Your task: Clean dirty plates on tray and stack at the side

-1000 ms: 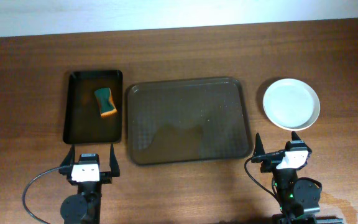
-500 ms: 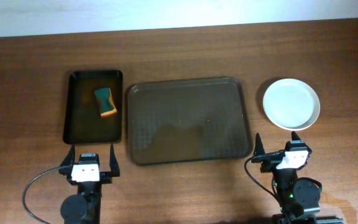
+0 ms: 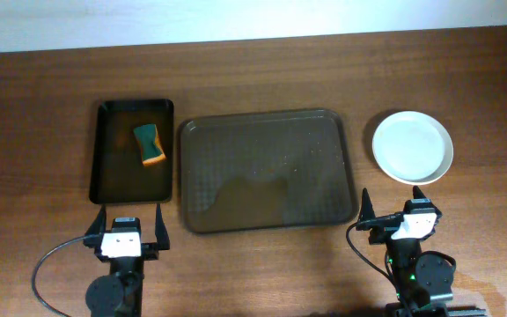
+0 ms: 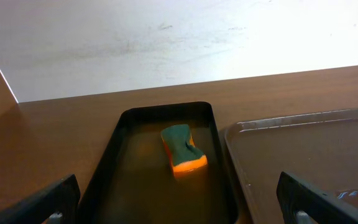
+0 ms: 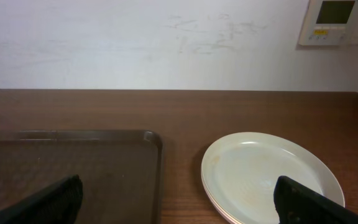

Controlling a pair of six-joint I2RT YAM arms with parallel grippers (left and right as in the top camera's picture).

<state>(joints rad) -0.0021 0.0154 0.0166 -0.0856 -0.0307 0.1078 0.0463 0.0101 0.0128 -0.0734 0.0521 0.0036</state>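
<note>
Plates (image 3: 413,147) lie in a white stack near the right edge of the desk (image 3: 262,75), clear of the tray (image 3: 267,150) and showing no sauce. From above we cannot count them, though the right wrist view shows more than one rim at the stack's near side. The tray sits mid-desk and carries no plate, only a damp-looking patch toward the near edge. The sponge (image 3: 149,144) lies in the black tray (image 3: 113,180) on the left side.

We judge the wiping and stacking done, so the step in hand is the close of the task. The next move calls for little: the arms can be kept back at the near edge, well away from the stack (a nudge there would undo the neat pile).

The left tool (image 3: 130,216) hovers at the near edge in front of the black tray. Its fingers are spread wide, holding and touching nothing. The right tool (image 3: 393,204) hovers at the near edge toward the right corner, just short of the plates. It is likewise spread wide, with nothing between its fingers.
</note>
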